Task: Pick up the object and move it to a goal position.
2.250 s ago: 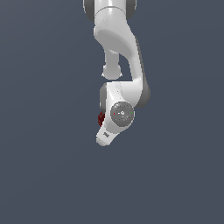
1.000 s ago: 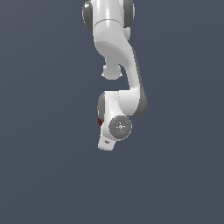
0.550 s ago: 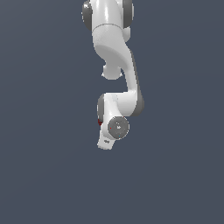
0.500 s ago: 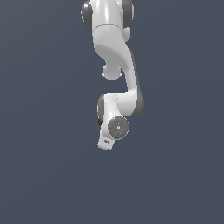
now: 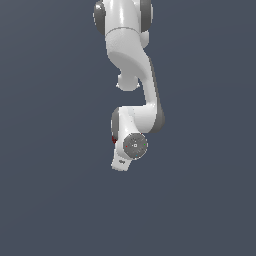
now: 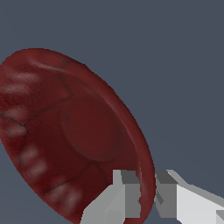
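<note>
White 2-finger tool (image 6: 148,197) pinches the rim of the dark red rounded dish-like object (image 6: 74,131), fingers nearly closed on its thin edge. Object still resting on the ground; move slowly, grip is marginal.

Even, soft simulator light on a flat slate backdrop, with no cast shadows or glare. Both renders look coarse and pixelated; pale sheen patches, possibly highlights, mark the dark red object (image 6: 65,131) lower left.
</note>
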Motion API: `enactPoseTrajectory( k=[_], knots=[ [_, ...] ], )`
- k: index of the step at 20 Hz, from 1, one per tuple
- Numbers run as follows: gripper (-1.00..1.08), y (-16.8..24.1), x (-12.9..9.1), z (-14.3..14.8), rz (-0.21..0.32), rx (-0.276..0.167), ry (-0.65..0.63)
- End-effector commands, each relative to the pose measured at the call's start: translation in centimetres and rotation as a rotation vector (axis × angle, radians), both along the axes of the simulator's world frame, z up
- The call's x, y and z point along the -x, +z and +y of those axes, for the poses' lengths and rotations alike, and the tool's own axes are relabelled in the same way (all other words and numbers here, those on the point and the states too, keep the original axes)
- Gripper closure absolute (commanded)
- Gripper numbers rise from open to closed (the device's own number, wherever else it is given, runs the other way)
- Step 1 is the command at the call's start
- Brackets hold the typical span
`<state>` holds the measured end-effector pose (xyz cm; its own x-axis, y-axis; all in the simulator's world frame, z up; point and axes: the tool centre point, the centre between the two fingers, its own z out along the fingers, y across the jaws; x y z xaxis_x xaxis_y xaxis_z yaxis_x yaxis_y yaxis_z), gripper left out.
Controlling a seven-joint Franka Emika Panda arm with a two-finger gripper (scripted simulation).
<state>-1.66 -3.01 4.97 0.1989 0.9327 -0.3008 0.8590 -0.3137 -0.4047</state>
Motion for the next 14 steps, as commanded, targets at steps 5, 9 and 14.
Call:
enactPoseTrajectory(
  k=[5, 9, 14],
  knots=[
    [1.08, 0.1, 0.2, -1.4, 0.0, 0.0, 0.0],
    [1.08, 0.3, 0.6, -4.4, 0.001, 0.0, 0.0],
    [1.08, 0.6, 1.2, -10.1, 0.002, 0.0, 0.0]
  ],
)
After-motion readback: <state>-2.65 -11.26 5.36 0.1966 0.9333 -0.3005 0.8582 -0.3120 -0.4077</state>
